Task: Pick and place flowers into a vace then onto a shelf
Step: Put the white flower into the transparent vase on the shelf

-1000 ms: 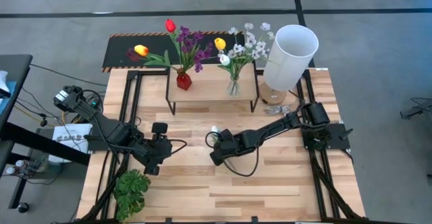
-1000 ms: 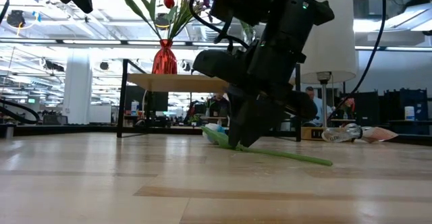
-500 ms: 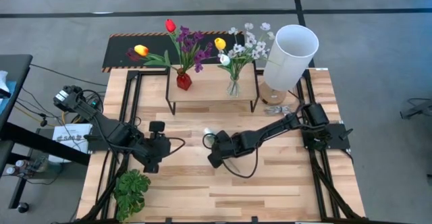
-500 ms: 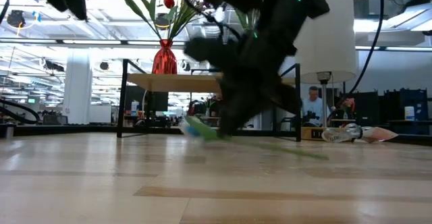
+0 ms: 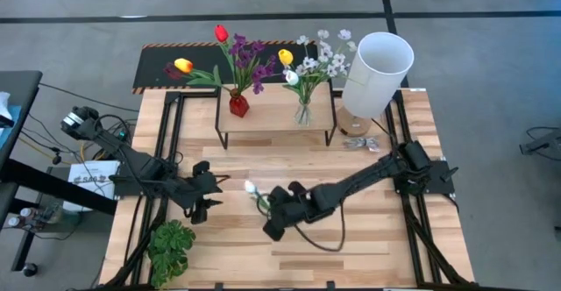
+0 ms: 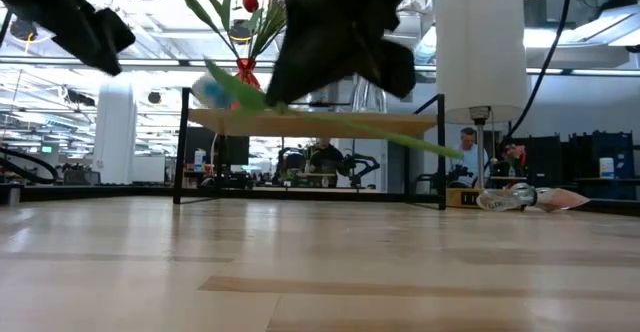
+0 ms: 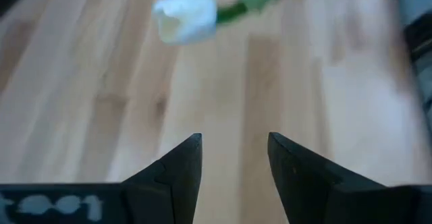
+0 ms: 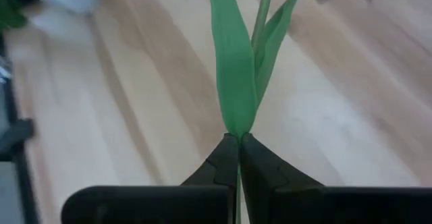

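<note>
The right tool (image 5: 263, 205) sits over the middle of the wooden surface (image 5: 368, 238), its two fingers (image 8: 223, 163) pressed together on the green stem of a white tulip (image 5: 250, 188). In the right wrist view the stem and its long leaves run straight out from between the closed fingertips, with the bloom at the far end. In the low view the tulip (image 6: 215, 87) hangs clear of the surface, stem sloping across in front of the shelf, the bloom higher than the tail of the stem. From above, the bloom points toward the left tool.

The left tool (image 5: 200, 205) waits just beside it, on the left half of the surface, its fingers (image 7: 182, 166) parted with bare wood showing in the gap; it holds nothing. In the left wrist view the white bloom (image 7: 185, 15) lies ahead of the open fingers, apart from them.

The shelf (image 5: 276, 120) stands at the far side of the surface, well apart from both tools. On it a red vase (image 5: 238, 105) carries red and yellow tulips and a purple bunch, and a clear vase (image 5: 303, 112) beside it carries small white blossoms with a yellow tulip. A white cylinder (image 5: 377, 72) stands to the right of the shelf, and a leafy green plant (image 5: 171, 247) lies at the near left corner
</note>
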